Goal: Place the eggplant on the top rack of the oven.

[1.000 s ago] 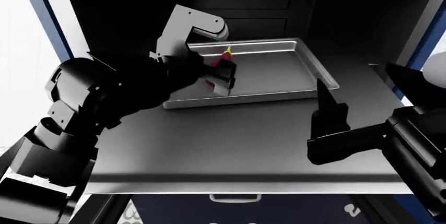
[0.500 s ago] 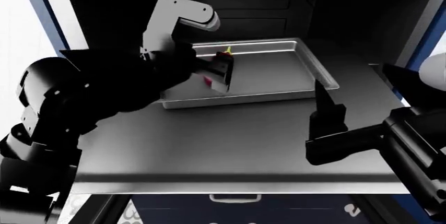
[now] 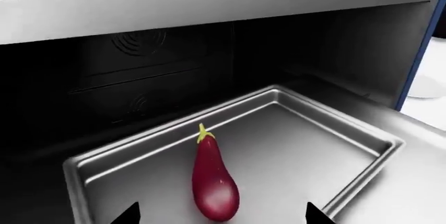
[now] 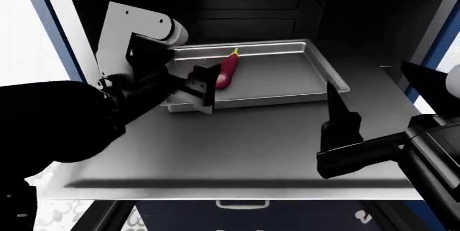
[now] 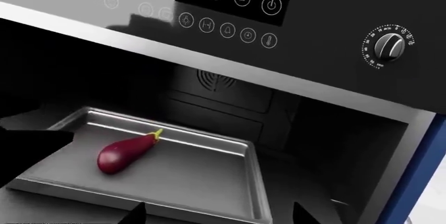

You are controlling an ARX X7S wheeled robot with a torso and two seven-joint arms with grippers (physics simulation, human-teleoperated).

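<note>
The purple eggplant point(image 4: 227, 70) lies free on the silvery top rack point(image 4: 287, 88), stem end toward the back of the oven point(image 4: 359, 21). In the left wrist view the eggplant point(image 3: 214, 182) rests on the rack point(image 3: 327, 130) just ahead of the fingertips. My left gripper point(image 4: 204, 88) stands open just in front of the eggplant, over the rack's near left part, holding nothing. My right gripper point(image 4: 374, 88) hangs open over the right of the door, clear of the rack. From the right wrist the eggplant point(image 5: 125, 152) shows on the rack point(image 5: 252, 182).
The flat grey oven door point(image 4: 237, 145) is folded down in front of the rack. The dark cavity has a round vent point(image 5: 214, 80) at the back. Above it is the control panel with a knob point(image 5: 388, 48). Blue cabinet edges point(image 4: 47, 26) flank the oven.
My left gripper has opened, let go of the eggplant and drawn back toward me and to the left. The eggplant now lies on the rack. The right arm has barely moved.
</note>
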